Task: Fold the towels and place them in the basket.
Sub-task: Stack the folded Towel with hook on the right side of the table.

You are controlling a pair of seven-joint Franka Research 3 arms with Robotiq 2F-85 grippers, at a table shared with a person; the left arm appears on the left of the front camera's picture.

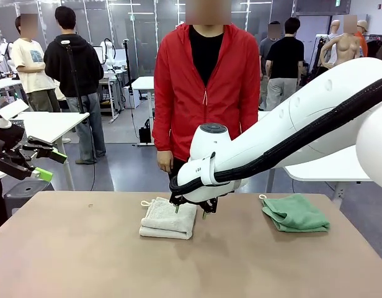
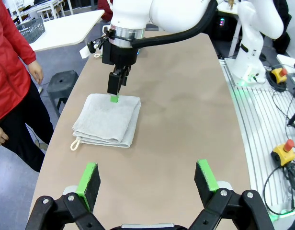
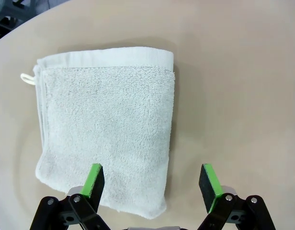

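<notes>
Right gripper (image 1: 192,211) above cream towel (image 1: 169,218)

The right arm (image 1: 290,127) is glossy white and rounded, with a grey disc cap on one joint and a thick black ribbed cable running along its underside. Each claw (image 3: 152,184) is black, with bolted linkages and bright green pads (image 3: 94,178). The person (image 1: 206,87) wears a zipped red jacket over a black top, with dark trousers.

Right arm (image 1: 290,124) reaches across, jaws wide; left gripper (image 1: 45,162) raised, open.
</notes>
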